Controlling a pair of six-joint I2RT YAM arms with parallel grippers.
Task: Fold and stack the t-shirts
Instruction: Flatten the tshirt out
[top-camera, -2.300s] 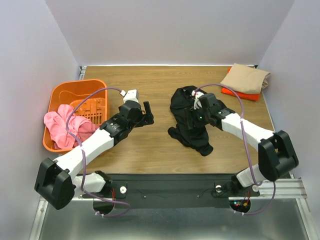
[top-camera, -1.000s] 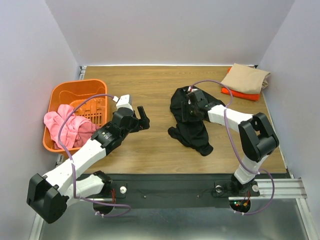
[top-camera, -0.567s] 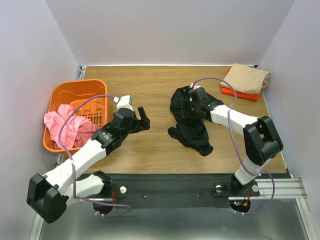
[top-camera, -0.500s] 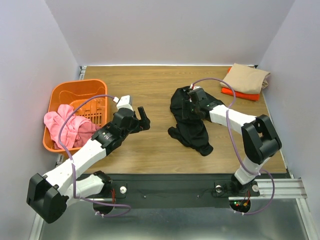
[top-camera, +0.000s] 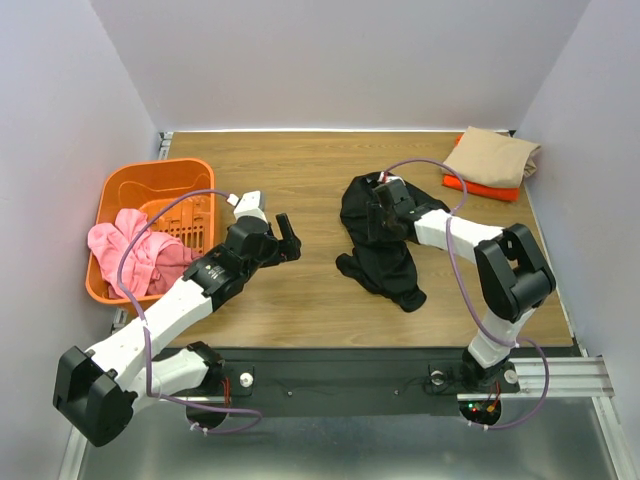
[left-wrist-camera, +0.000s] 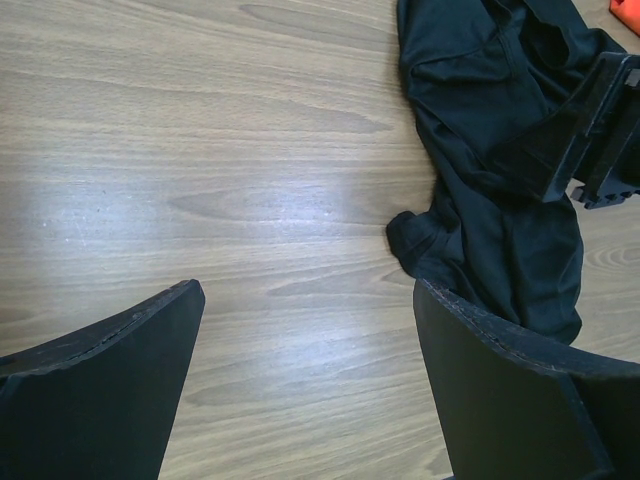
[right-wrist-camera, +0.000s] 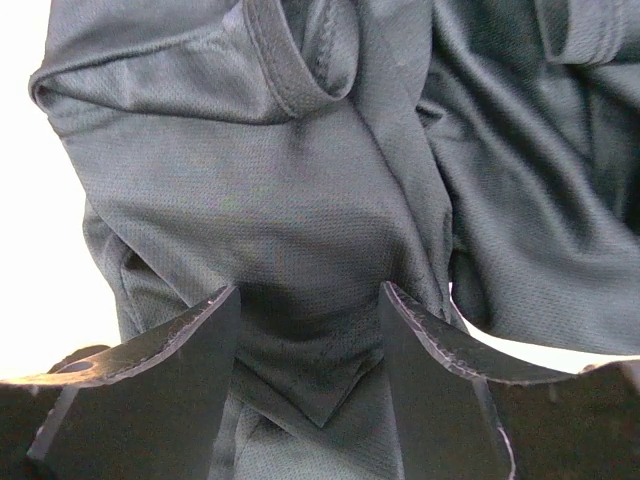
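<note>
Black t-shirt (top-camera: 388, 262) lay crumpled right of centre on the worktop (top-camera: 300, 160). Its long axis ran steeply from the upper part of the top view down and slightly right, with the narrower end lowest. The right tool (top-camera: 383, 215) sat on its upper half, fingers apart and pressed into the cloth, a fold rising between them. The left tool (top-camera: 285, 235) hovered left of the shirt, spread wide and apart from it. At upper right, the tan t-shirt (top-camera: 490, 155) lay on the orange t-shirt (top-camera: 480, 187).

Left end effector (top-camera: 288, 238) gapes wide; right end effector (right-wrist-camera: 310, 345) stands part-open.
</note>
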